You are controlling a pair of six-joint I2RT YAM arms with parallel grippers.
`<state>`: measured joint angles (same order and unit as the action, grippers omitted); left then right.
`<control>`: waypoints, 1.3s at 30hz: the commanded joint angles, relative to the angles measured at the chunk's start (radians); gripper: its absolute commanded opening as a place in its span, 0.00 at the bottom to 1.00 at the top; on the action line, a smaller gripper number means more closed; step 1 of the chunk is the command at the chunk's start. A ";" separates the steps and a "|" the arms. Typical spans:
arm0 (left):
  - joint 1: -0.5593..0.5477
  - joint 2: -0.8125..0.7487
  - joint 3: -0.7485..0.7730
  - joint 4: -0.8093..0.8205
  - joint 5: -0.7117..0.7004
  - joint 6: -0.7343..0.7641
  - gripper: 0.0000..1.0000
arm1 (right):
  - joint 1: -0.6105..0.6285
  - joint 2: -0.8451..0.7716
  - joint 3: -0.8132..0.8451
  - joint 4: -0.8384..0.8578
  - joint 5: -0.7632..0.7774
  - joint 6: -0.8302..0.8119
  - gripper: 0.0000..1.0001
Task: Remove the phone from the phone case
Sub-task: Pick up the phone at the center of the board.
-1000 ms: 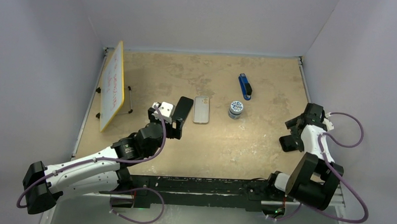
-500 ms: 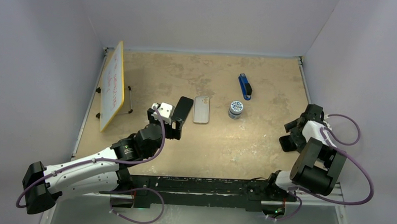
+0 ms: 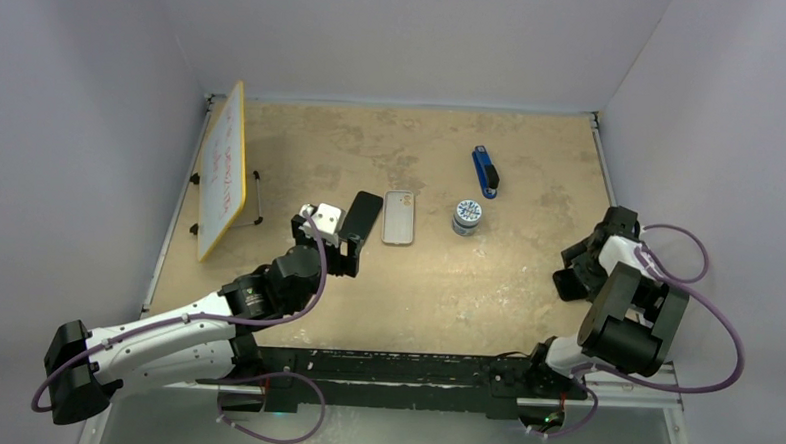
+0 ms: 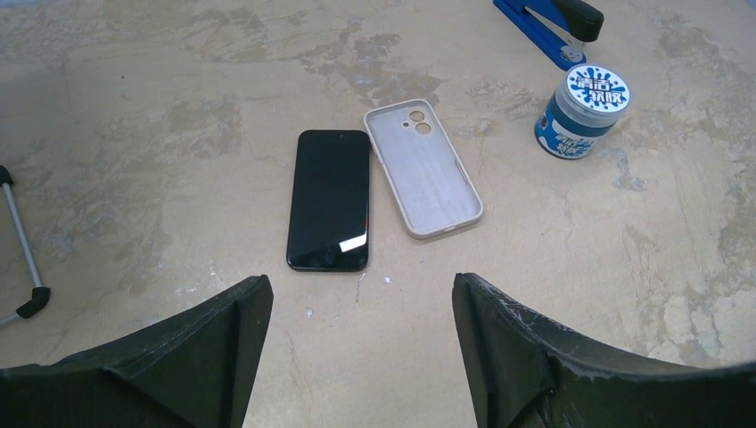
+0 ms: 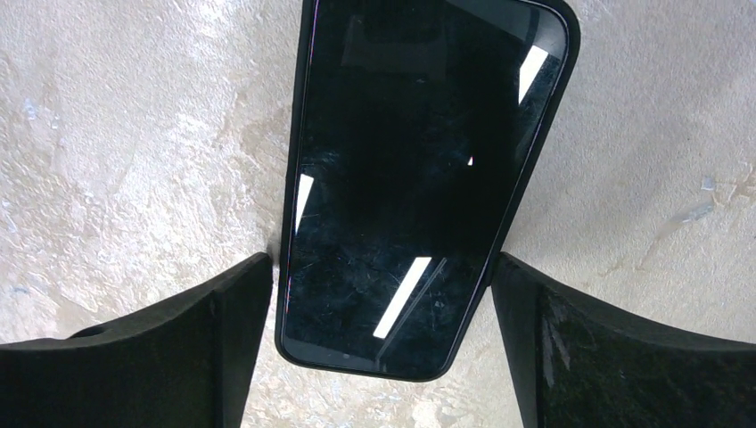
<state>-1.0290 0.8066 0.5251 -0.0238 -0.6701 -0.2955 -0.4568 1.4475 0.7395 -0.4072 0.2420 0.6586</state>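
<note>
White arm links [image 3: 164, 327], black joints [image 3: 249, 294], purple cables [image 3: 707, 381]; fingers [image 4: 178, 357] apparently matte black.

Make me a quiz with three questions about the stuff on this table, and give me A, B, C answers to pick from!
1. Where does the black phone lie, compared to the phone case?
A. Inside it
B. Flat beside it
C. On top of it

2. What colour is the base of the stapler?
A. Red
B. Green
C. Blue

3. What is the left gripper doing?
A. It is open and holds nothing
B. It is shut on the black phone
C. It is shut on the phone case

Answers:
1 B: the left wrist view shows the phone lying flat next to the case, whose pale inside is bare.
2 C: its long base is bright blue, with a black top.
3 A: its two fingers stand wide apart with only bare surface between them.
</note>
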 commanded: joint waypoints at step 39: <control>-0.004 -0.031 0.015 0.067 0.130 -0.086 0.76 | 0.561 -0.348 -0.223 0.152 -0.483 -0.059 0.28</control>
<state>-1.0290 0.7849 0.5251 0.0017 -0.5907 -0.3187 0.0483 1.1866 0.5358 -0.2489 -0.1364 0.5682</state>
